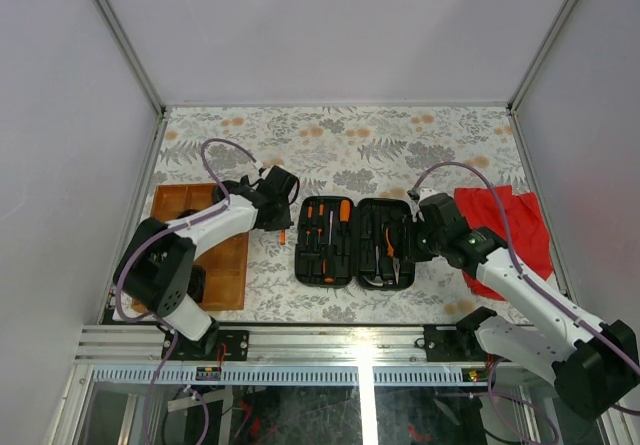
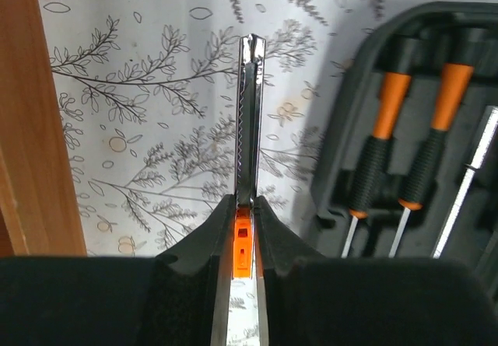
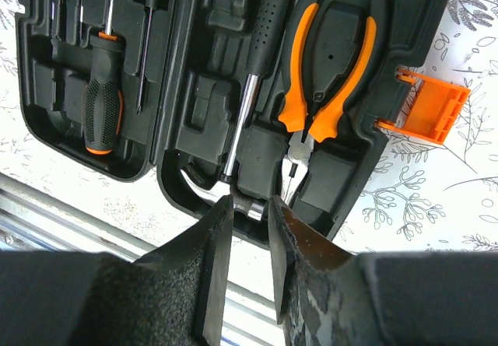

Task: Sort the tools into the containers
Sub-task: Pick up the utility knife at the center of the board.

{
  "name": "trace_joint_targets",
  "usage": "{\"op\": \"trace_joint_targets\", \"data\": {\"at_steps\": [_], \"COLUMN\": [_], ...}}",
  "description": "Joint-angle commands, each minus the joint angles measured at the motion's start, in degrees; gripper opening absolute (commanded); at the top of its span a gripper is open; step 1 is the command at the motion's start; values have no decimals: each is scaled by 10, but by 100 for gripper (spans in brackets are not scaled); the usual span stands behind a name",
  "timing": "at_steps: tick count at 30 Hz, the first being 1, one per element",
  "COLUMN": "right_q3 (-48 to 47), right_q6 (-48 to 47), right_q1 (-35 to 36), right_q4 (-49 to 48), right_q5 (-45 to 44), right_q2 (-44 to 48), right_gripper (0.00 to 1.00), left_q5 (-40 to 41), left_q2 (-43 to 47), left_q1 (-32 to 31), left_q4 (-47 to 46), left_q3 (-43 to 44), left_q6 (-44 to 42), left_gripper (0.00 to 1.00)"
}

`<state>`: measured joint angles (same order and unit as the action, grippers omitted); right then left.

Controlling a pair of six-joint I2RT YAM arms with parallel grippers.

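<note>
Left end effector (image 2: 243, 203) is pinched on a slim steel utility knife (image 2: 250, 128), over the floral table (image 1: 400, 145) at nine o'clock from the open tool case (image 1: 355, 265), beside the wooden tray (image 1: 232, 262). Right end effector (image 3: 247, 204) hovers empty above the right edge of the case, by the pliers. A red cloth (image 1: 520, 220) lies at three o'clock, with plain grey walls around.
</note>
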<state>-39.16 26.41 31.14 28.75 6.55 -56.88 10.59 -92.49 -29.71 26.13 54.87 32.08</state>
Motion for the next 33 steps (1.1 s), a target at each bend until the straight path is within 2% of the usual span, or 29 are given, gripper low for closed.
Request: {"op": "trace_joint_targets", "data": {"at_steps": [1, 7, 11, 18, 21, 23, 30, 33], "right_q3": [5, 8, 14, 21, 21, 22, 32, 31], "right_q6": [23, 37, 50, 70, 70, 68, 70, 72], "right_q1": [2, 2, 2, 2, 2, 2, 2, 2], "right_q4": [-26, -33, -38, -36, -30, -28, -40, -43], "right_q5": [-33, -63, -79, -98, -99, -100, -89, -80], "right_q2": [37, 76, 100, 126, 131, 132, 123, 116], "right_gripper": [32, 32, 32, 32, 32, 32, 33, 33], "left_q5": [23, 23, 20, 28, 59, 82, 77, 71], "left_q2": [50, 81, 81, 4, -10, 1, 35, 25], "left_q1": [-21, -67, -119, -209, -211, -201, -178, -178], "left_q4": [23, 33, 33, 38, 67, 82, 73, 64], "left_q3": [1, 9, 38, 137, 153, 145, 89, 77], "left_q6": [20, 49, 82, 129, 136, 133, 129, 133], "left_gripper": [10, 10, 10, 11, 12, 17, 35, 38]}}
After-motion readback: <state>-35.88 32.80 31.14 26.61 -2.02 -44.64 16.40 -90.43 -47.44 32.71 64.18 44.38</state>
